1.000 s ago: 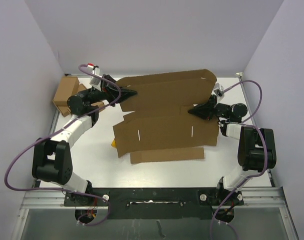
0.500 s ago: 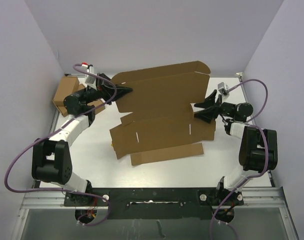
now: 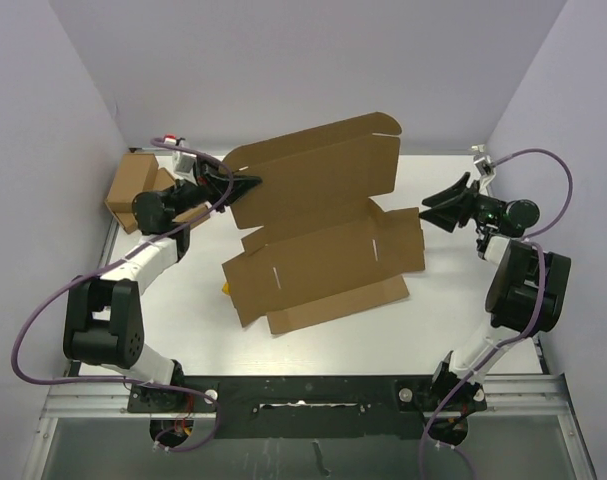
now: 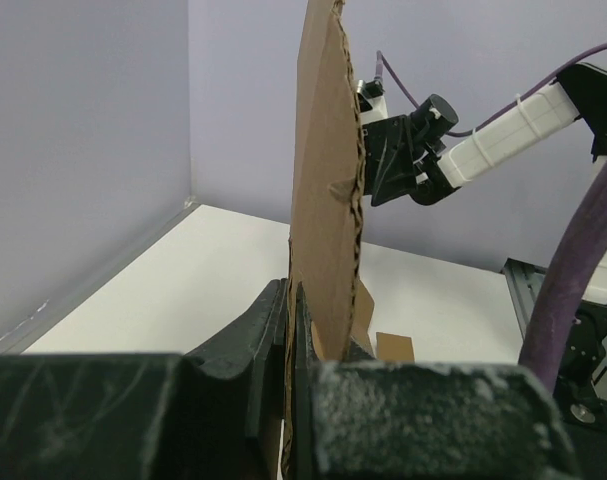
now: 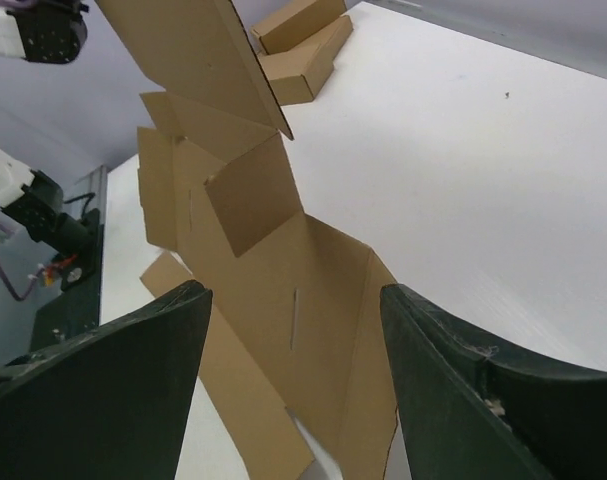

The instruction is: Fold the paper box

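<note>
Our left tool [image 3: 251, 186] is clamped on the raised lid edge of the paper box [image 3: 323, 262]; its long axis runs away across the tabletop [image 3: 463, 300] toward our right tool [image 3: 431, 212], whose jaws stand apart and empty, the box's end flap just ahead. We judge that arm nearer the flap.

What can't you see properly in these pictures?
- Top view: the small yellow object is mostly tucked under the big brown die-cut cardboard sheet; its shape is unclear.
- Top view: the left arm covers part of the smaller brown cardboard boxes at far left.
- Left wrist view: the sheet's raised flap, pinched in the left pincer, stands edge-on and hides part of the table.
- Right wrist view: the sheet runs off the bottom edge.
</note>
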Controlling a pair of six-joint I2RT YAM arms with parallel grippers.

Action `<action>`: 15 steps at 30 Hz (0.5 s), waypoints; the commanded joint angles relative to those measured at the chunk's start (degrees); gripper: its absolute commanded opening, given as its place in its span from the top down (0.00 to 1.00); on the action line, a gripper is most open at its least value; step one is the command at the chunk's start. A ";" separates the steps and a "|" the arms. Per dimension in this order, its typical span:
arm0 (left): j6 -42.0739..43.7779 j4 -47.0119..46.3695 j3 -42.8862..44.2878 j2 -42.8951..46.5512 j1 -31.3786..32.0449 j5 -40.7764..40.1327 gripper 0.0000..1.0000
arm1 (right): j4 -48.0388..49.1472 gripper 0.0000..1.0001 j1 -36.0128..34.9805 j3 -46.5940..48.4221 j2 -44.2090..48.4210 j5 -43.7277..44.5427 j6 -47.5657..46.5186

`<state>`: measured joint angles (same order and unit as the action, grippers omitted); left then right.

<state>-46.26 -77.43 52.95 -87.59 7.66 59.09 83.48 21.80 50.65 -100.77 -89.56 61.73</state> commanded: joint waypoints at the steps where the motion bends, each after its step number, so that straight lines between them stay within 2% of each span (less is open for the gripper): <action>1: 3.15 1.79 0.51 4.34 -0.29 -5.04 1.00 | 2.00 0.33 -0.79 5.55 2.03 1.92 13.67; 3: 5.84 6.93 0.70 5.88 -0.11 -6.27 1.00 | -8.31 0.37 -0.15 6.92 4.33 6.66 12.77; 4: 8.03 10.86 0.87 6.94 0.16 -6.96 1.00 | -19.81 0.37 0.09 7.51 7.27 8.85 3.90; 5: 10.20 14.92 1.13 8.00 0.61 -7.73 1.00 | -35.79 0.36 -0.14 8.52 10.16 11.20 -8.60; 7: 14.95 23.38 1.80 10.05 1.79 -9.61 1.00 | -79.60 0.28 -2.66 14.78 15.99 23.13 -42.57; 8: 16.84 26.62 2.17 10.87 2.48 -10.11 1.00 | -90.24 0.27 -5.27 17.61 17.25 29.36 -53.62; 10: 19.46 31.92 2.67 12.31 3.53 -11.87 1.00 | -97.01 0.26 -7.82 18.16 18.76 34.00 -61.17; 13: 23.65 38.21 2.78 14.33 5.62 -14.48 1.00 | -105.54 0.27 -8.43 17.00 21.29 34.73 -70.54; 15: 27.52 42.16 2.81 15.67 7.52 -16.86 1.00 | -114.28 0.28 -8.62 15.99 22.70 34.86 -79.94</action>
<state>-27.81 -45.82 53.17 -76.55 12.45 48.21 -1.34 13.08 67.81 -80.23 -61.47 8.99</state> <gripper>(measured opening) 0.015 0.727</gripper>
